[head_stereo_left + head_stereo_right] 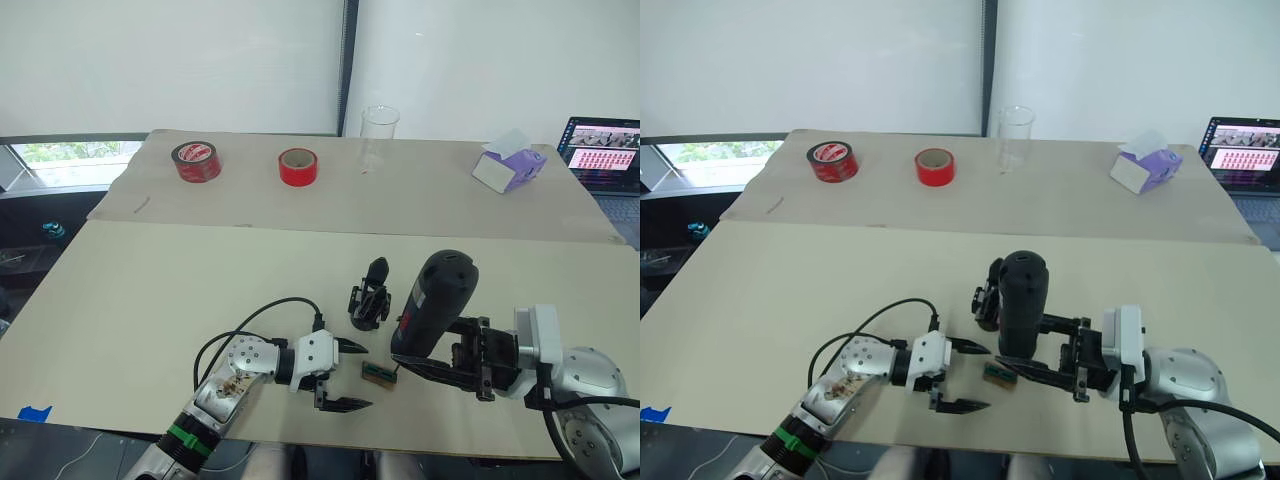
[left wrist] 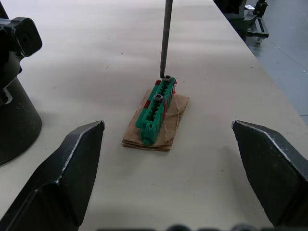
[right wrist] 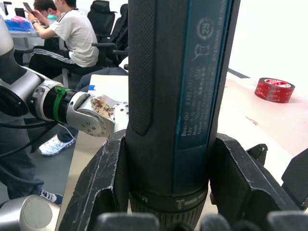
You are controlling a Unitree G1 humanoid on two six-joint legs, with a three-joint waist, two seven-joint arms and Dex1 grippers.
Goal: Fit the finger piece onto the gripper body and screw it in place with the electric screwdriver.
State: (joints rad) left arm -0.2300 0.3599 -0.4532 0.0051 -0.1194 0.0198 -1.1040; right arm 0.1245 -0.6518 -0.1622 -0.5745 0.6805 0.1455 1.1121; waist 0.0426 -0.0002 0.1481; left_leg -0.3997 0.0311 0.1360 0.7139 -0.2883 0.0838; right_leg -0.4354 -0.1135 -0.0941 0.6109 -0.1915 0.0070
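My right gripper (image 1: 425, 362) is shut on the electric screwdriver (image 1: 435, 300), a dark pen-shaped cylinder held nearly upright with its rounded end up. Its thin metal bit (image 2: 166, 38) comes down onto a screw head at the end of a small green block (image 2: 156, 110) lying on a brown card. My left gripper (image 1: 358, 375) is open, its two black fingers (image 2: 67, 173) either side of that block without touching it. The gripper body (image 1: 370, 295), black with a pointed finger sticking up, stands just behind the block. A loose finger piece is out of view.
Two red tape rolls (image 1: 196, 161) (image 1: 299, 166), a clear glass (image 1: 379, 135) and a purple tissue box (image 1: 510, 166) sit along the far part of the table. A laptop (image 1: 600, 150) is at the far right. People sit on chairs (image 3: 72, 33) beyond the table.
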